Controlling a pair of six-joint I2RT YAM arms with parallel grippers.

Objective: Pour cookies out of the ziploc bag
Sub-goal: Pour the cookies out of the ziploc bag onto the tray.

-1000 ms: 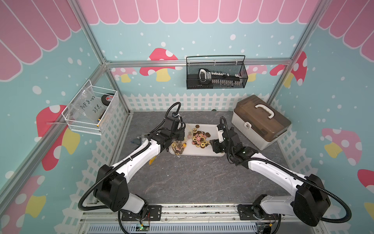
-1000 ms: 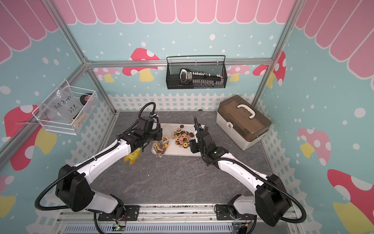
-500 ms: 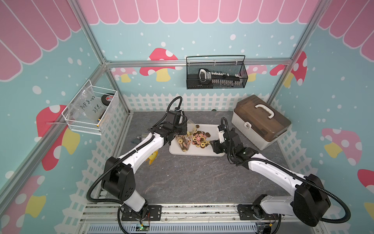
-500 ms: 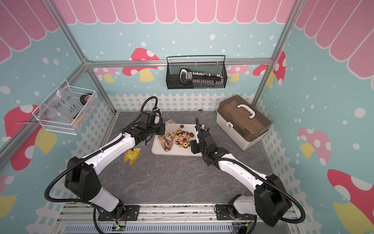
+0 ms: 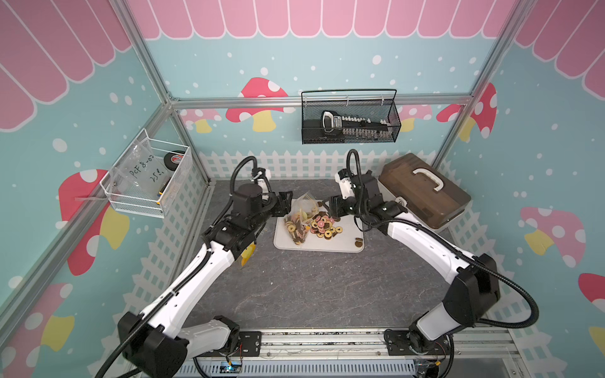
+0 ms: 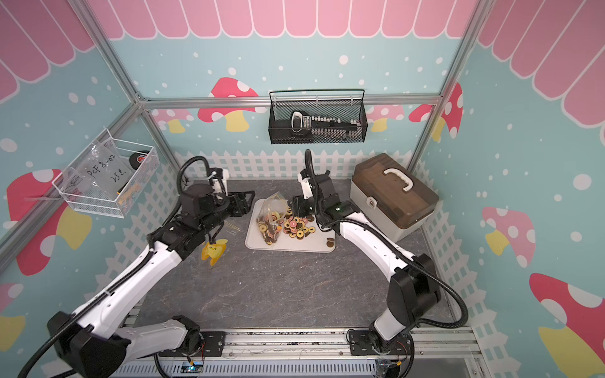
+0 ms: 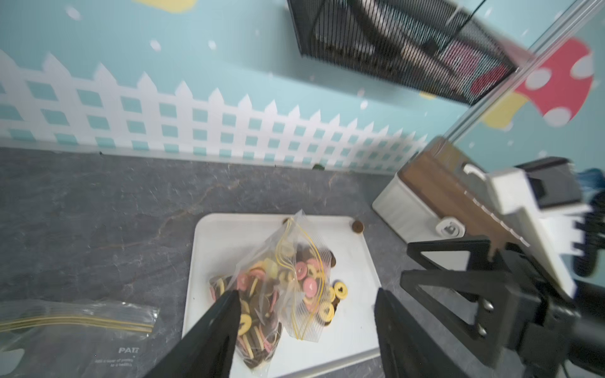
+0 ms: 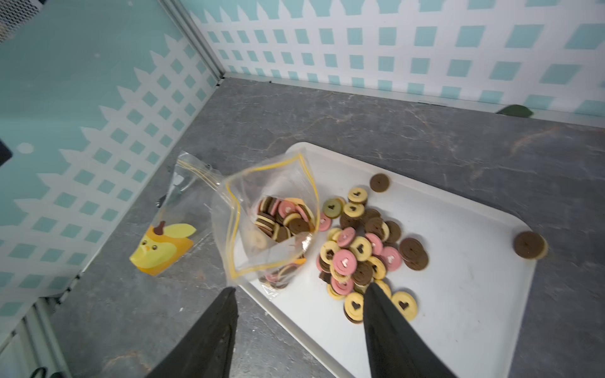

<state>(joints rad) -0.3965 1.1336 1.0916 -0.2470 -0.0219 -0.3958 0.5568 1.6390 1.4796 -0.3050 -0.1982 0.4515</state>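
Bag: clear plastic ziploc bag with a yellow zip line (image 5: 298,218) lies on the left end of your white rectangular tray (image 5: 340,243), mouth gaping, many cookies inside.
Cookies: small round brown, yellow and pink cookies (image 8: 360,258) heaped loose on the tray against the bag; a few stray brown cookies (image 5: 358,243) at the tray edge.
Left gripper (image 7: 304,293): your jaws stand apart high above the table, gripping nothing.
Right gripper (image 8: 300,287): jaws apart above the heap, gripping nothing.

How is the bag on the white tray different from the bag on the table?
The tray bag bulges with cookies, mouth gaping; the table bag lies flat with no cookies showing. One sits on the tray, the other on grey tabletop. Both are clear with yellow zips.
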